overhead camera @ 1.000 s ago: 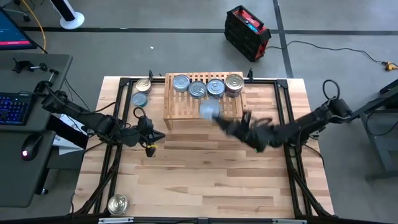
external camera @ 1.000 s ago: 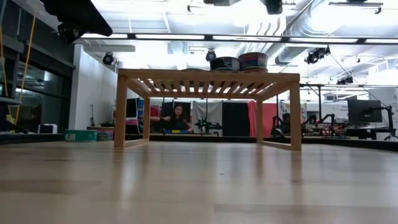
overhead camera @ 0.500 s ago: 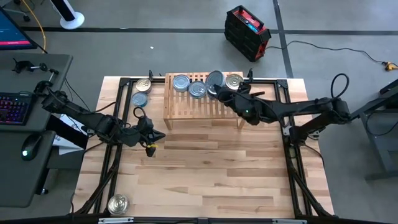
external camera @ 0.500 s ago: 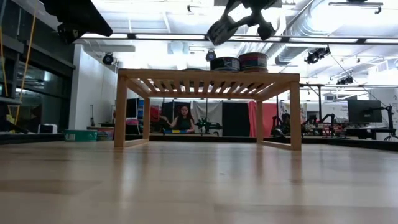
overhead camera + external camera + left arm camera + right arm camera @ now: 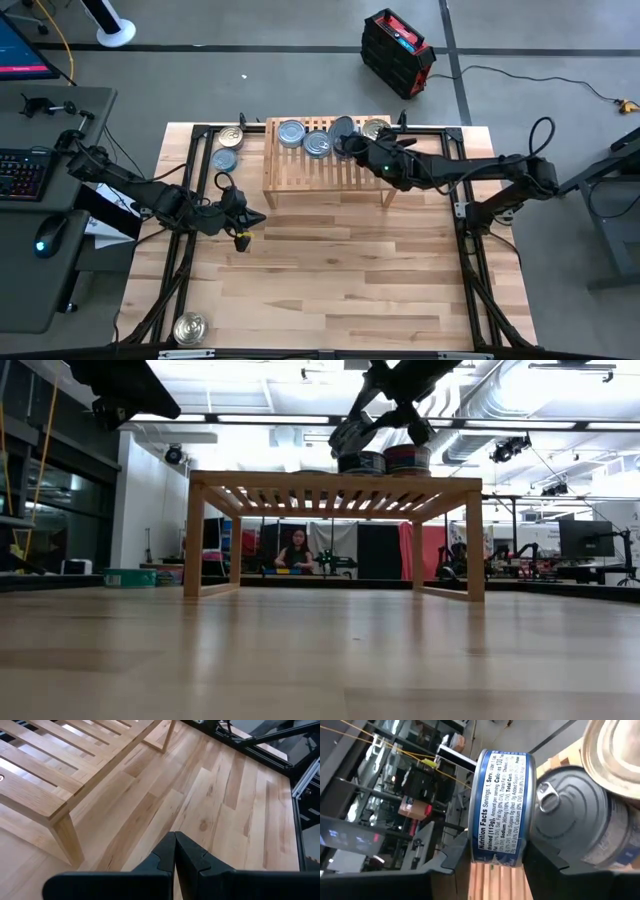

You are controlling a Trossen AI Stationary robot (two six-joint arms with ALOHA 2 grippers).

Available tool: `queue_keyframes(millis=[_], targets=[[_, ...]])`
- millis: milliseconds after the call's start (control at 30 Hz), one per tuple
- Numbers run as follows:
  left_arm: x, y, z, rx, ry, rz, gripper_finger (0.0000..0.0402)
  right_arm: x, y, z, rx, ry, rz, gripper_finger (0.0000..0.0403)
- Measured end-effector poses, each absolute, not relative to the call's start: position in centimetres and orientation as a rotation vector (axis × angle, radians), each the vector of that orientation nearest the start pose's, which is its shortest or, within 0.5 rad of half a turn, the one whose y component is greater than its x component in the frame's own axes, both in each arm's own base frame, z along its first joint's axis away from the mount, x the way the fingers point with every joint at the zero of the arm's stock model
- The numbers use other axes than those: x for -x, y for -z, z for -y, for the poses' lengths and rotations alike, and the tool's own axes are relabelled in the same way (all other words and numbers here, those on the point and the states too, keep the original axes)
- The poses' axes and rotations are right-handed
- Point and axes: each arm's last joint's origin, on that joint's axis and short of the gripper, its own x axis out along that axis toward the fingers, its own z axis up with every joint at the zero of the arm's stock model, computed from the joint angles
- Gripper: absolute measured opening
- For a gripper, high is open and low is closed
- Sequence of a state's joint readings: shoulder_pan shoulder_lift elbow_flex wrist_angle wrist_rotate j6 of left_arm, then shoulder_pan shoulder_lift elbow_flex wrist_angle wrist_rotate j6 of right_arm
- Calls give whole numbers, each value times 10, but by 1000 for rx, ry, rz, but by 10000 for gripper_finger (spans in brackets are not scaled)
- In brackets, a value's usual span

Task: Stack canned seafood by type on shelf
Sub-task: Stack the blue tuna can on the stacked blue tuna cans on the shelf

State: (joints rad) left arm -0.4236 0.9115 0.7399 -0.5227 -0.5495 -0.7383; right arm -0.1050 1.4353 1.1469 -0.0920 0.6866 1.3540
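Gripping a tilted tin [image 5: 342, 128], the right gripper [image 5: 350, 140] crowds neighbouring tins [image 5: 318, 144] on the shelf [image 5: 300, 172].

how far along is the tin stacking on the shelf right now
Partly done. A row of tins sits along the shelf's back edge. In hand: the right gripper holds a blue-labelled tin on edge just above that row. Left: two tins beside the shelf and one tin near the table's front-left corner. The left gripper waits, shut.
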Motion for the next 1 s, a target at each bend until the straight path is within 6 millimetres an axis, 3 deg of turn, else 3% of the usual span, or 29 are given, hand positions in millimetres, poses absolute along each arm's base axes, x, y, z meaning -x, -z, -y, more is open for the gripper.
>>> queue_keyframes(millis=[433, 667, 1000], targets=[[-171, -270, 61, 364, -328, -534, 0, -315, -316, 54, -1128, 919, 169, 135], [-171, -270, 61, 363, -328, -535, 0, -314, -315, 55, -964, 930, 78, 136], [-171, -270, 61, 362, -327, -535, 0, -314, -315, 56, -1067, 931, 126, 136]])
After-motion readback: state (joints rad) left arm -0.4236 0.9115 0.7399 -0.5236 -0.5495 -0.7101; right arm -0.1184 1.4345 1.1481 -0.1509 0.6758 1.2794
